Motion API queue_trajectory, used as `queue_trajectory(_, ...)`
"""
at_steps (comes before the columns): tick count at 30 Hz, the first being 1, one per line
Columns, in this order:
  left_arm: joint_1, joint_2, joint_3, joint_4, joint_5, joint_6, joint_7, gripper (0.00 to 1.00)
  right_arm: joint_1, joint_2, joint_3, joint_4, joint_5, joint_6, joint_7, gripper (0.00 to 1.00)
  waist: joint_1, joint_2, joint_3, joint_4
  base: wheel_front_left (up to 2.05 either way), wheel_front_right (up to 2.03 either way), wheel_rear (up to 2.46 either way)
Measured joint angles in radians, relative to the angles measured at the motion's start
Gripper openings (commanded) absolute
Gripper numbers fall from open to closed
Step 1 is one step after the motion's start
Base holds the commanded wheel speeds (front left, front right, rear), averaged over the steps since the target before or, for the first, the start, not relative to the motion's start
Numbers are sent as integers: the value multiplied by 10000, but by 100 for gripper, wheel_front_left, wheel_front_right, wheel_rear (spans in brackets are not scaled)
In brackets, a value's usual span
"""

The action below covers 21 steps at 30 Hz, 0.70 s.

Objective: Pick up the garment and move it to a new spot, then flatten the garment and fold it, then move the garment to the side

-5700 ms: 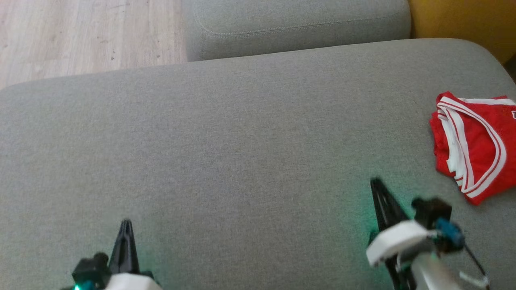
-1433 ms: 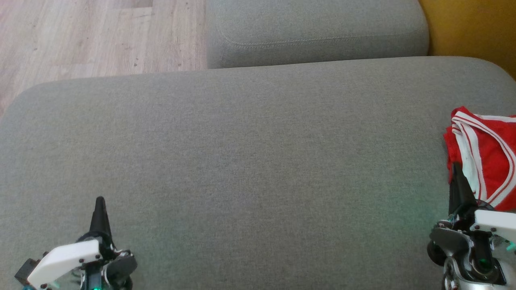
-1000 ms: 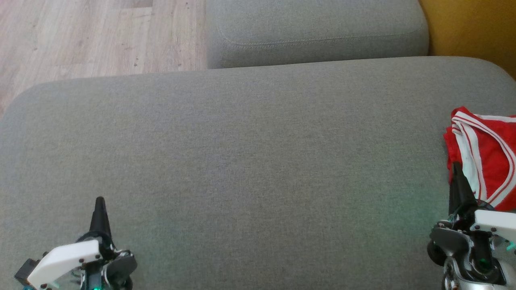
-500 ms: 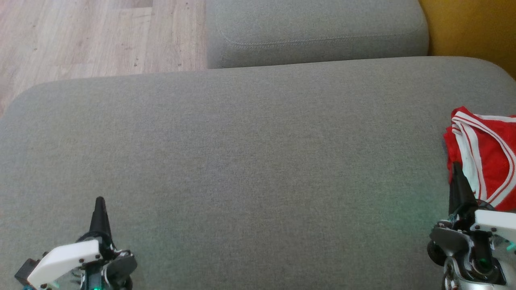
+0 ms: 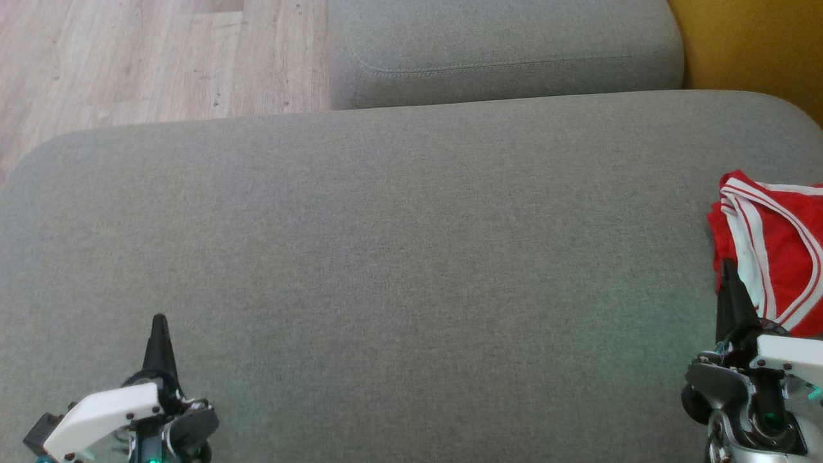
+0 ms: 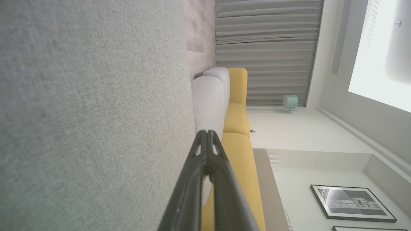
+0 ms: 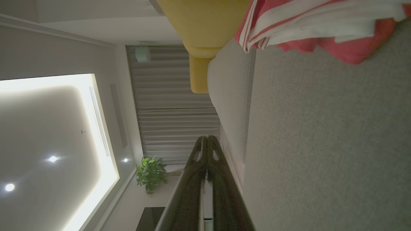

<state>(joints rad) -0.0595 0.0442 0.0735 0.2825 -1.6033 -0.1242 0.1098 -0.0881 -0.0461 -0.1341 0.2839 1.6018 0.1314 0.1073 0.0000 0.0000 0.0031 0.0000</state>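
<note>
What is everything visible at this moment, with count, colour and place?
garment: one, red with white trim, folded, right edge of the large cushion
large cushion: one, grey, under the garment
smaller cushion: one, grey, behind the large one
floor: pale wood, far left
sofa: one, yellow, beyond the grey cushions
curtains: grey, pleated, behind the sofa
lamp: one, pale green shade, by the curtains
framed picture: one in full, black frame, white wall
potted plant: one, green, by the curtains
left gripper: one, dark fingers, shut, empty, over the large cushion's near left
right gripper: one, dark fingers, shut, empty, beside the garment
</note>
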Motion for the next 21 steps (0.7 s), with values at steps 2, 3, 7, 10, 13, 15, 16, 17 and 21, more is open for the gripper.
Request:
queue_trajectory(2,0,0,0,0,0,0,0,0,0,0,0,0,0,0,0,0,0,0,0,0,0,0,0)
queue_trajectory(3,0,0,0,0,0,0,0,0,0,0,0,0,0,0,0,0,0,0,0,0,0,0,0)
queue_trajectory(7,0,0,0,0,0,-2,0,0,0,0,0,0,0,0,0,0,0,0,0,0,0,0,0)
queue_trajectory(10,0,0,0,0,0,-2,0,0,0,0,0,0,0,0,0,0,0,0,0,0,0,0,0)
queue_trajectory(13,0,0,0,0,0,-2,0,0,0,0,0,0,0,0,0,0,0,0,0,0,0,0,0)
queue_trajectory(15,0,0,0,0,0,-2,0,0,0,0,0,0,0,0,0,0,0,0,0,0,0,0,0)
queue_trajectory(16,0,0,0,0,0,-2,0,0,0,0,0,0,0,0,0,0,0,0,0,0,0,0,0)
queue_trajectory(17,0,0,0,0,0,-2,0,0,0,0,0,0,0,0,0,0,0,0,0,0,0,0,0)
queue_trajectory(21,0,0,0,0,0,-2,0,0,0,0,0,0,0,0,0,0,0,0,0,0,0,0,0)
